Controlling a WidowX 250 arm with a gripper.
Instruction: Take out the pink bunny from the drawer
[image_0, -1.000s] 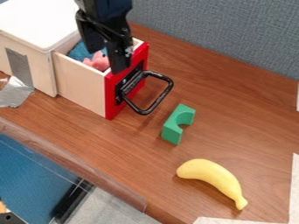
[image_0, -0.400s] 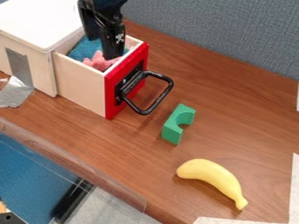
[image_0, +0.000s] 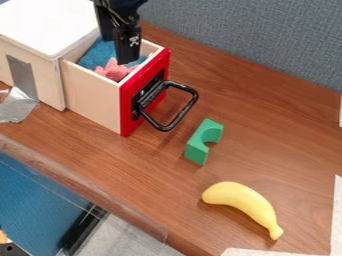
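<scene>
On the wooden table (image_0: 267, 135), the drawer (image_0: 93, 95) is open; the bunny (image_0: 114, 70) lies inside near its red front (image_0: 127, 97), gripper (image_0: 115, 51) parted above, grasp and removal undone.

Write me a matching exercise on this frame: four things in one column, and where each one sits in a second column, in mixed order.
Things
1. Pink bunny
2. Green arch block
3. Banana
4. Black handle

Places
A. Fixed to the red front of the drawer
B. On the table, farthest of the four from the drawer
C. Inside the open drawer
D. On the table, between handle and banana

Pairs: 1-C, 2-D, 3-B, 4-A
</scene>
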